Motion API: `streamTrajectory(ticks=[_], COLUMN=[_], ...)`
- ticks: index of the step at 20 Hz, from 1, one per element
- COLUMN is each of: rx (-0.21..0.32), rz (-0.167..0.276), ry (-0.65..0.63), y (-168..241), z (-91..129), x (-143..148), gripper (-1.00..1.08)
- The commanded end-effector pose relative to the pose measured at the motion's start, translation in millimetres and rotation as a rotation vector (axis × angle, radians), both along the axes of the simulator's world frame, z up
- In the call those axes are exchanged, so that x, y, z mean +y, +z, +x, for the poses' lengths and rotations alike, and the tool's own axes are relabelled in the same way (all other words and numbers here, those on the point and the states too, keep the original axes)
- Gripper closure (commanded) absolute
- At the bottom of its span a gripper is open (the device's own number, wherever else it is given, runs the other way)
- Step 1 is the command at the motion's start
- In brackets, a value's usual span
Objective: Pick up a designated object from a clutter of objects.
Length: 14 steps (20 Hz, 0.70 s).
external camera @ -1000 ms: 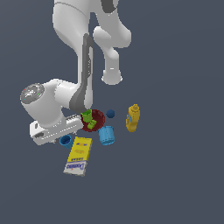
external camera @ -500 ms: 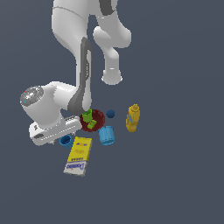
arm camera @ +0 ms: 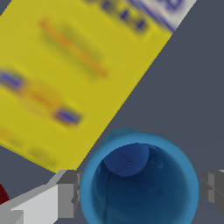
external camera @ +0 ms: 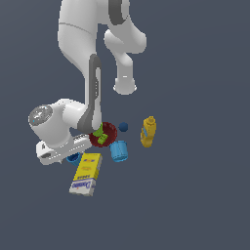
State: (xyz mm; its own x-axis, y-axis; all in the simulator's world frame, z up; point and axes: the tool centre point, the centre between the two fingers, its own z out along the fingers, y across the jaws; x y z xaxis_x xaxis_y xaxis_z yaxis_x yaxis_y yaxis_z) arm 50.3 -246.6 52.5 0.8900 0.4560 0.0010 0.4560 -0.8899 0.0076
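Observation:
The medium-blue cup (external camera: 73, 157) stands upright on the floor, just off the yellow box's far corner, partly hidden by my white hand. In the wrist view I look straight down into the medium-blue cup (arm camera: 140, 179), with its round rim and dark inside. My gripper (external camera: 70, 154) is low over it. In the wrist view the gripper (arm camera: 140, 192) is open, with one finger (arm camera: 68, 194) on each side of the cup's rim and very close to it.
The yellow box (external camera: 87, 173) lies flat beside the cup and fills much of the wrist view (arm camera: 65, 65). A paler blue cup (external camera: 118, 151) lies on its side. A dark red plate (external camera: 110, 131) holds a green cup (external camera: 101, 136). Beyond are a blue ball (external camera: 123, 127) and a mustard bottle (external camera: 148, 132).
The arm's wrist has sunk a little lower over the medium-blue cup. The yellow box has shifted slightly; the other objects have not moved.

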Motion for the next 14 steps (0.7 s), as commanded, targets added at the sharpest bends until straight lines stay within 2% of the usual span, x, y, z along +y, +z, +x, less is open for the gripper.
streamTrajectory(ticks=[1, 3, 4, 13, 14], rx=[0.004, 0.004, 0.004, 0.004, -0.011], rz=[0.006, 0.006, 0.006, 0.006, -0.002], ry=[0.01, 0.01, 0.01, 0.01, 0.005], y=[-12, -12, -12, -12, -2], z=[2, 2, 2, 2, 6], x=[8, 8, 8, 8, 2], gripper=[-0.92, -0.92, 1.08, 1.08, 1.08])
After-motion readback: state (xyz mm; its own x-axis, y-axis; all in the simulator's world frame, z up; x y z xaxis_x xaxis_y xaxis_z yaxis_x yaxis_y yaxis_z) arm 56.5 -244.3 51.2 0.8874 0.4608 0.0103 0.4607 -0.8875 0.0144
